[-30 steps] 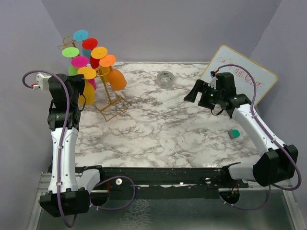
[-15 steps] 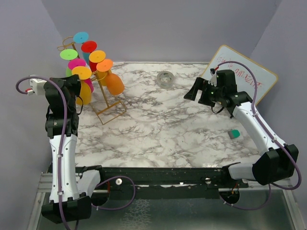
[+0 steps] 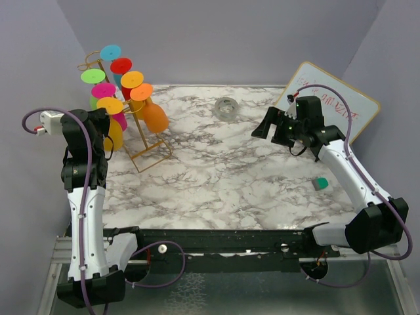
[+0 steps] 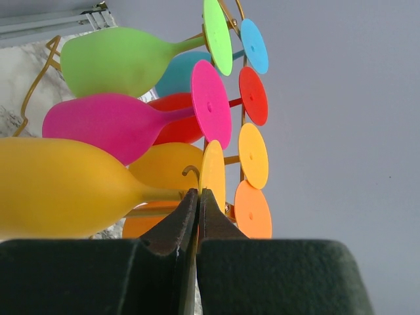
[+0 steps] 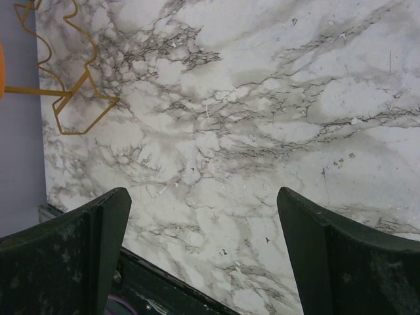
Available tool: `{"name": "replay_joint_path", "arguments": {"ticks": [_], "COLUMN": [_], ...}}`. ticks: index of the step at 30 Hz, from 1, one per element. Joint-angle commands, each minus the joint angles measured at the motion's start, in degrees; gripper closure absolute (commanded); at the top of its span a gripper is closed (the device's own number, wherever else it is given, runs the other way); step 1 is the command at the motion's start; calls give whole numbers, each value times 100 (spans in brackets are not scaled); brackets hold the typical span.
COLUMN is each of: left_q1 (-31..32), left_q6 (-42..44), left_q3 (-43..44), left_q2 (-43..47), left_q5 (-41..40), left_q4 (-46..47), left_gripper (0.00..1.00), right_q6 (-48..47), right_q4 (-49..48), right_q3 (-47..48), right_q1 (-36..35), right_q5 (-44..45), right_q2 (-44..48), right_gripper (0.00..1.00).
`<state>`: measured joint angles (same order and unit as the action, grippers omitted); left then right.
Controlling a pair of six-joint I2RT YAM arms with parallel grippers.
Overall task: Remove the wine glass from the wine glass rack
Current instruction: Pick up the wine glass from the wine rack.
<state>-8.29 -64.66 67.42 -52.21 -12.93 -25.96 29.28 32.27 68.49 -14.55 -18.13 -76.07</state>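
The left tool (image 4: pixel 197 193) is pressed together, pinching the rim of the round base, tips right at the stem of the yellow wine glass (image 4: pixel 65 187). The stem runs crosswise to them, on the wine glass rack (image 3: pixel 140 134) at the tabletop's (image 3: pixel 216 177) far-left corner. The right tool (image 5: pixel 200 197) is spread, well apart.

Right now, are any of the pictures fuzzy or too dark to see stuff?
Left wrist view: the shut left claw is a dark, fuzzy block up close, while the yellow wine glass looks clear. Right wrist view: the marble table is sharp. Top view: even light, but the whiteboard writing is too faint to read.
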Motion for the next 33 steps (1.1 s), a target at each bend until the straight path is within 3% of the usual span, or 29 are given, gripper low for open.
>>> {"name": "replay_joint_path", "arguments": {"ticks": [1, 9, 21, 27, 33], "left_q1": [-58, -58, -97, -109, -105], "left_q6": [-11, 148, -732, -598, -590], "left_q3": [49, 218, -124, -84, -84], "left_q2": [145, 109, 110, 260, 286], "left_q5": [-299, -399, -273, -841, -860], "left_q4": [-173, -116, 99, -87, -80], "left_gripper": [100, 100, 100, 100, 100], "right_q6": [-84, -92, -81, -183, -170], "right_q4": [108, 103, 54, 87, 45], "right_q3": [-62, -102, -193, -162, -156], "right_q1": [-4, -9, -5, -4, -4], "right_q5": [-79, -46, 0, 42, -53], "right_q2": [156, 145, 157, 104, 16], "right_gripper": [0, 0, 0, 0, 0]}}
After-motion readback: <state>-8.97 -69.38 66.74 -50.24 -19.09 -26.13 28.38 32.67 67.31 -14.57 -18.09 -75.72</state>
